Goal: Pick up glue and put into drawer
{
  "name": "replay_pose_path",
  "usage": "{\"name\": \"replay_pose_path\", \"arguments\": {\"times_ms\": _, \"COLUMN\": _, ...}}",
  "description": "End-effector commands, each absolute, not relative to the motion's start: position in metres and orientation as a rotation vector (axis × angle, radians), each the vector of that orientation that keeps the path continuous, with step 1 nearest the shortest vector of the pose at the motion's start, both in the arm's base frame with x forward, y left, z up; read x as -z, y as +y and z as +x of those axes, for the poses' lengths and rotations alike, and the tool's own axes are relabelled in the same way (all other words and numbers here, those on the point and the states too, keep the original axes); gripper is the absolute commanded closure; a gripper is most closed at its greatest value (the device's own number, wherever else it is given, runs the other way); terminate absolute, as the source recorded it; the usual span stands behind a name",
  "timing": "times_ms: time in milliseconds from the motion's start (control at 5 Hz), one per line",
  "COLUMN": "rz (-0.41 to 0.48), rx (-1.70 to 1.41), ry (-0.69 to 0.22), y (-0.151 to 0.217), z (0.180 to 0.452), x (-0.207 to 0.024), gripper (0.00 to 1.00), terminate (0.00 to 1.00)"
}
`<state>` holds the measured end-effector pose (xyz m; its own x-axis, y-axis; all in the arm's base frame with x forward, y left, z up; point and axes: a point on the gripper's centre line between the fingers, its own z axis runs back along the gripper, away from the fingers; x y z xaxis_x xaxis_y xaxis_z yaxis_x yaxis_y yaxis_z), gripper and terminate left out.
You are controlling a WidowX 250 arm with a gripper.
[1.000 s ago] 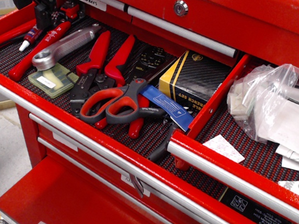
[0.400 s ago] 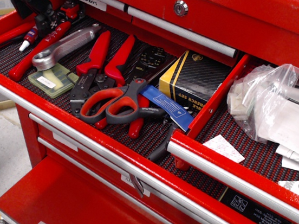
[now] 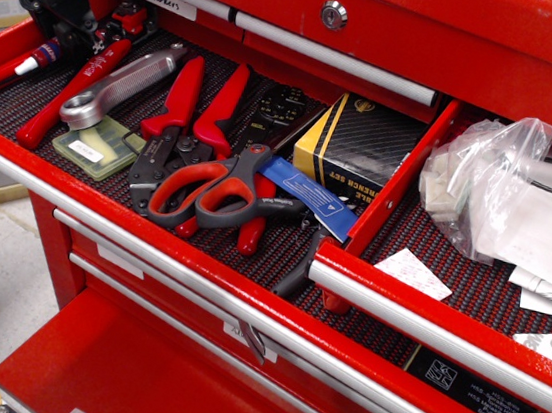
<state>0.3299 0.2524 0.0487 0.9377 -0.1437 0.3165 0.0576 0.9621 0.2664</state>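
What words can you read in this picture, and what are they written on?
"Markers": handwritten white label on the red upper drawer front.
"...LE ...RENCH SET", partly hidden: black and gold box.
Too small or blurred to read: the blue card, the small red glue tube, the green plastic case, the black sticker.

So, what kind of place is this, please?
Probably a workshop or a lab tool area. A red metal tool chest stands with drawers open; one holds pliers, scissors and a ratchet wrench, and a drawer above carries a handwritten label "Markers".
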Motion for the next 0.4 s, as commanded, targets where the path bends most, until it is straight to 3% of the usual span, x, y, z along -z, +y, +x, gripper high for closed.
{"name": "replay_pose_path", "arguments": {"times_ms": 0, "rz": 0.252, "rx": 0.105, "ry": -0.27, "y": 0.224, "z": 0.328, "x": -0.084, "gripper": 1.0, "terminate": 0.0}}
{"name": "replay_pose_path", "arguments": {"times_ms": 200, "rz": 0.229, "rx": 0.13, "ry": -0.218, "y": 0.185, "z": 0.324, "x": -0.121, "gripper": 1.0, "terminate": 0.0}}
